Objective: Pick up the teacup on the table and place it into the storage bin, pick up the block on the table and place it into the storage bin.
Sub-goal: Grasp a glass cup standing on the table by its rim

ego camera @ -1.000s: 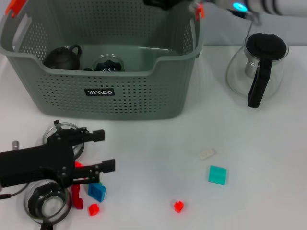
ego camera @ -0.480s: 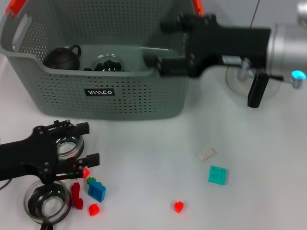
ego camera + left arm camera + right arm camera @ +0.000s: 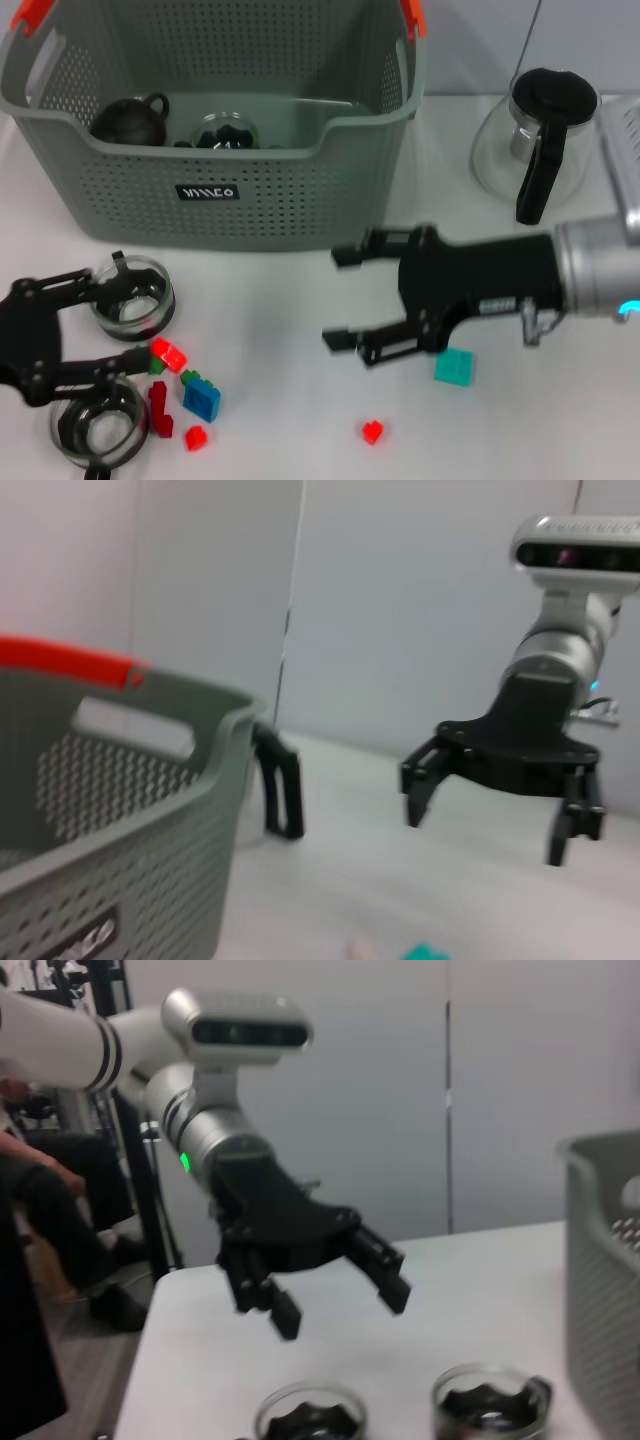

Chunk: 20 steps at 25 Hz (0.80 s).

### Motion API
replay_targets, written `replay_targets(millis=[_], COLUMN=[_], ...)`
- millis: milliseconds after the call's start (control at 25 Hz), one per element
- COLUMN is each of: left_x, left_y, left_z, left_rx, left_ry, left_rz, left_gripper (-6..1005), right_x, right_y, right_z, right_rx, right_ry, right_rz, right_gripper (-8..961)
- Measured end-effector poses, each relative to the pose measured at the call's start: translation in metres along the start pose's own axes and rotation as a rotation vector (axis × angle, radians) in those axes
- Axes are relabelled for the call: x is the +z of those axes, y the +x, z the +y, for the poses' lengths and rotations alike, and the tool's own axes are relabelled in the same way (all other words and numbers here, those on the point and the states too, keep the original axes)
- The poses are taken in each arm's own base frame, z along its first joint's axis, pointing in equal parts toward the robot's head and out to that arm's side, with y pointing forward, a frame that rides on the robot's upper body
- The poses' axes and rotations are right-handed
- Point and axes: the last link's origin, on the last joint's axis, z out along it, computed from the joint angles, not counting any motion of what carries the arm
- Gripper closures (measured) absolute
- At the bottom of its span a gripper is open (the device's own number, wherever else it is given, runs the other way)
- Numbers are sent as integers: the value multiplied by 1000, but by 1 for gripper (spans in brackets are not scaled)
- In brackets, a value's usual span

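Note:
The grey-green storage bin [image 3: 250,200] stands at the back left, also seen in the left wrist view [image 3: 120,810]; a black teapot [image 3: 130,120] and a glass cup [image 3: 225,132] lie inside. Two glass teacups [image 3: 133,300] [image 3: 95,428] sit at the front left, also in the right wrist view [image 3: 310,1422] [image 3: 490,1405]. My left gripper [image 3: 128,318] [image 3: 322,1298] is open beside the nearer-to-bin teacup, holding nothing. Red [image 3: 168,353], blue [image 3: 202,400] and small red [image 3: 372,431] blocks lie nearby. My right gripper [image 3: 337,298] [image 3: 500,795] hovers open and empty mid-table, left of a teal block [image 3: 455,367].
A glass kettle with a black lid and handle [image 3: 535,140] stands at the back right. More small red pieces [image 3: 160,410] [image 3: 195,436] lie between the front teacup and the blue block. Bare white table [image 3: 280,400] lies between the two grippers.
The right arm came away from the bin and dropped to the table's middle, gripper open. The left gripper drew back to the left, uncovering the red block.

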Motion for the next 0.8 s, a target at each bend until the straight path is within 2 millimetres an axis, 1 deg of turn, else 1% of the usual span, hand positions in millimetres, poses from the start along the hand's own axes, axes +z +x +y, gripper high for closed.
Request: replay_targets(millis=[120,160,240,320,600,800], left_x=[-12,-12,-25,-29,-35,-37], left_y=[3,3,7,9,13,21], left_z=[-1,-1,-3,-4,-3,-7], left_rx=[-2,-2,-6,-16,-41,-129], left_ry=[33,33,82,102,162,208], left_rz=[-62,-62,-140,-185,-325,-373], left_gripper=[168,169,169,169,170,172], right_x=[7,9,10,12,14,12], right_y=[8,9,11,12,13,11], right_z=[3,2,0,-2,-7,-11], right_rx=[23,28,37,40,35,33], right_ry=[-25,-25,-20,-12,9,24], right_rz=[13,15,18,21,24,22], right_gripper=[33,33,32,32,31,32])
